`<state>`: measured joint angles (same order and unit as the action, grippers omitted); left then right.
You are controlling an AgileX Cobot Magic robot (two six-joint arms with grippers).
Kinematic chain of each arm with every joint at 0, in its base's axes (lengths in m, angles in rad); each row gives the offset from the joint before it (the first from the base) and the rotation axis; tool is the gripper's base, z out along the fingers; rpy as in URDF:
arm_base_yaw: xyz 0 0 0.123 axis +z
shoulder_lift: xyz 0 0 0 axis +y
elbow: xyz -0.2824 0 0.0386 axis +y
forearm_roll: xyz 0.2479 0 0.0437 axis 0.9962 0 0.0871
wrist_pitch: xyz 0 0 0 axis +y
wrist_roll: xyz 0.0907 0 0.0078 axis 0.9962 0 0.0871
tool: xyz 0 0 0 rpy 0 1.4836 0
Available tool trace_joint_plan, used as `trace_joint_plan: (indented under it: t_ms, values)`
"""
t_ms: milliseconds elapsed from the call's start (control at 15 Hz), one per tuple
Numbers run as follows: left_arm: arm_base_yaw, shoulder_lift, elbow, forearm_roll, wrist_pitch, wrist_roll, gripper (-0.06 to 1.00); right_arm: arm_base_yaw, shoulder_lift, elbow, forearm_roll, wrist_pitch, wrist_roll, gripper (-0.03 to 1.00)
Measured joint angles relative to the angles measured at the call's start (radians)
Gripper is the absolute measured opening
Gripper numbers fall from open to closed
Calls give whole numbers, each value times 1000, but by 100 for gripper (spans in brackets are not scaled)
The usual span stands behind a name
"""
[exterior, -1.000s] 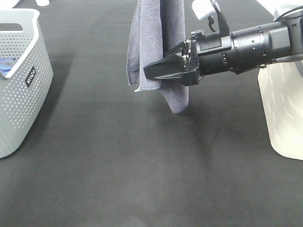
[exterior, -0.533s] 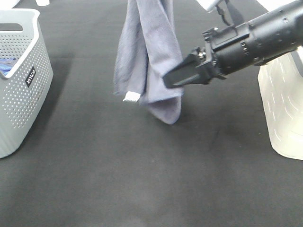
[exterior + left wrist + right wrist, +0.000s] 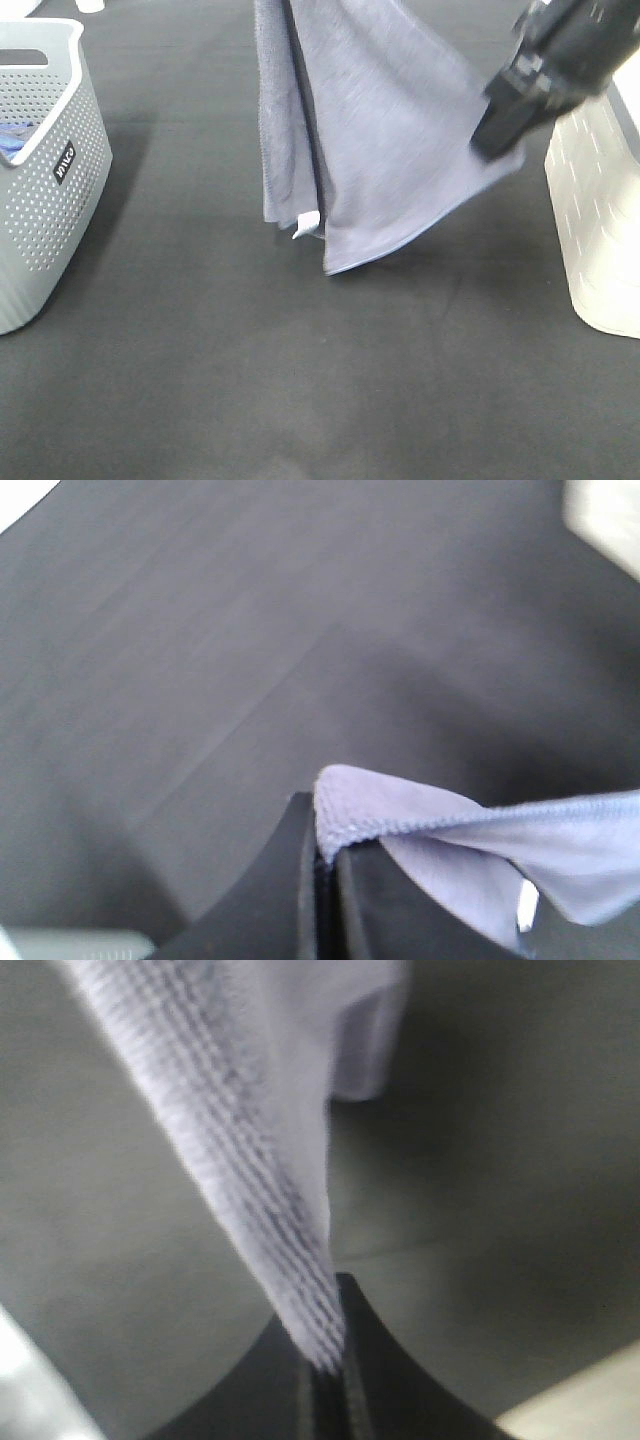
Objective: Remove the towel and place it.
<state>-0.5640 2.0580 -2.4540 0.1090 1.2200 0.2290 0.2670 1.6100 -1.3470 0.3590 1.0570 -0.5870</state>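
The grey-lavender towel hangs above the black table from beyond the top edge of the exterior high view, with its white tag at a low corner. My right gripper is shut on the towel's right edge and holds it out to the right, so the cloth is stretched into a slanted sheet. The right wrist view shows the shut gripper pinching the towel. In the left wrist view my left gripper is shut on a stitched corner of the towel. The left arm is out of the exterior high view.
A grey perforated basket stands at the left edge with a bright blue cloth inside. A white basket stands at the right edge, just below and behind my right arm. Black table lies under the towel.
My right gripper shut on the towel's edge, then swung right, pulling the bunched hanging cloth out into a spread sheet. The tag corner swung slightly.
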Motion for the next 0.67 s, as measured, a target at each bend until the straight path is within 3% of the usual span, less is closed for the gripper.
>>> trace_joint_plan:
  t_ms: [133,400,667]
  values:
    - [0,1,0,41,0,-98,0,0,0,-88,-47,1,13,0]
    - [0,3,0,78,0,-132,0,0,12,-214,-106,-102,-42,0]
    - [28,48,0,96,-82,-165,0,0,98,-314,-150,-124,-115,0]
